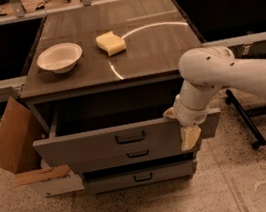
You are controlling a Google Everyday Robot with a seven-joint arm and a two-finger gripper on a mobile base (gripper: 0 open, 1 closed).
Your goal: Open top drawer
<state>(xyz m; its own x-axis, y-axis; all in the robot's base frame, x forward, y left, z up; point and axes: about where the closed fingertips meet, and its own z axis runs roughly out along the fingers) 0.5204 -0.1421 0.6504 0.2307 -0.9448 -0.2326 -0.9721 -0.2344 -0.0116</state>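
— Top drawer (94, 146), end effector (186, 132): where is it placed?
— It is seen at the right end of the grey drawer front, hung over the upper edge and down the face. It is well to the right of the dark loop handle (131, 138).
— Open or closed? Anything held?
— Partly open, though whether it is closing cannot be told; nothing is held. No hold on the handle is seen.
— Arm?
— A white arm (239, 72) is brought in from the right edge, bent down at a rounded joint above the drawer's right corner.
— Drawer state?
— It is pulled out from under the bench (154, 53), with a dark cavity shown behind the front. It is the widest of three fronts.
— Below it?
— A middle drawer (102, 162) and a bottom drawer (110, 182) are stacked under it, both narrower and set further back, each with a like handle.
— Bench top?
— A white bowl (59, 57) is noted at the left and a yellow sponge (111, 43) just right of it, apart.
— Left side?
— A cardboard box (11, 136) is leaned against the cabinet, flap open, on the speckled floor (238, 187).
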